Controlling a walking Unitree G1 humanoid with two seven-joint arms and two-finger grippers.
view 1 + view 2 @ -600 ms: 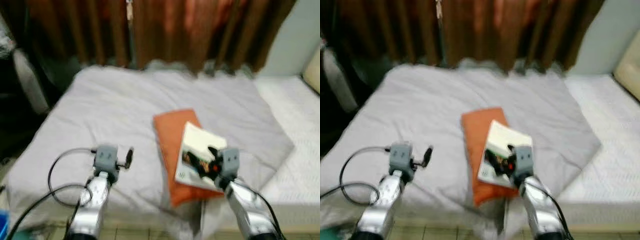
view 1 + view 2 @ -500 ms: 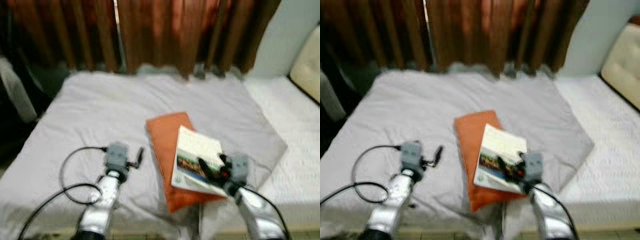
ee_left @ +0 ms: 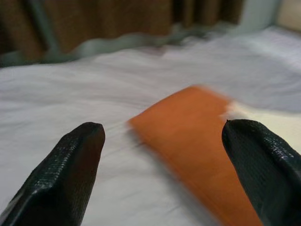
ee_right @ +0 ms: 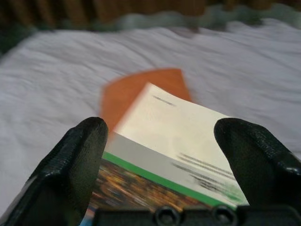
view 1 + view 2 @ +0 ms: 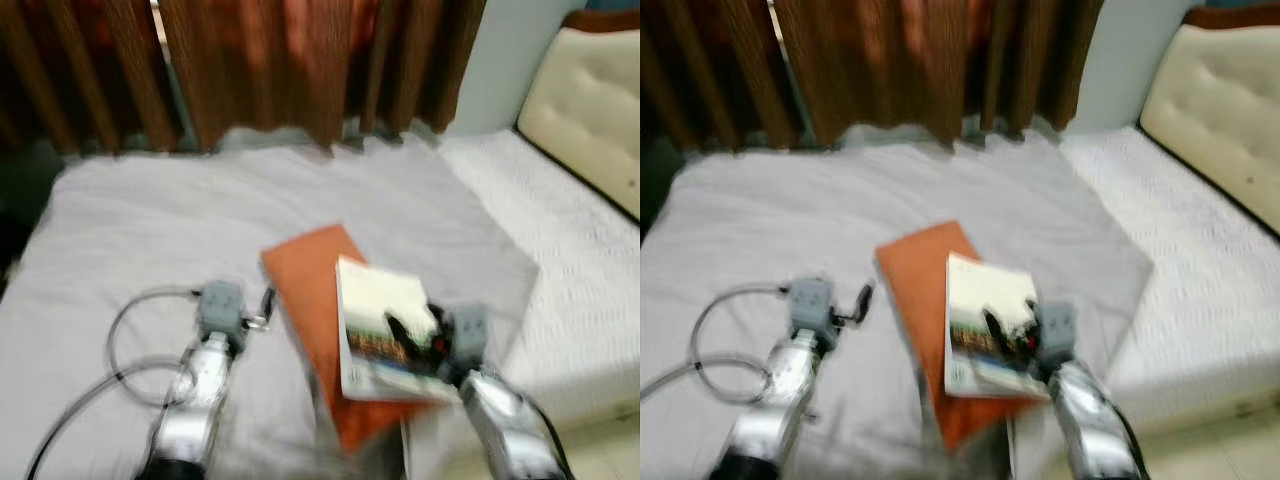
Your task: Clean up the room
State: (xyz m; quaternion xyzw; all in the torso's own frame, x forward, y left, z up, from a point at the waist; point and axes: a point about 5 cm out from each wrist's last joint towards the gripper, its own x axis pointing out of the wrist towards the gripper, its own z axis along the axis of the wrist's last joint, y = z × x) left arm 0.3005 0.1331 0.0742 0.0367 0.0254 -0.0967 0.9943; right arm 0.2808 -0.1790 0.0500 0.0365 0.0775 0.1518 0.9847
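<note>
A white book with a colourful picture band lies on an orange folded cushion on the bed's grey blanket. My right gripper is open at the book's near edge. In the right wrist view the book lies between the spread fingers. My left gripper is open high over the blanket, just left of the cushion. In the left wrist view the cushion lies ahead between the fingers. The frames are blurred.
Brown curtains hang behind the bed. A white mattress and a cream padded headboard lie to the right. Tiled floor shows at the near right. A black cable loops from the left arm.
The whole picture has swung to the right, bringing the headboard into view. Both arms keep about the same place relative to the book and cushion.
</note>
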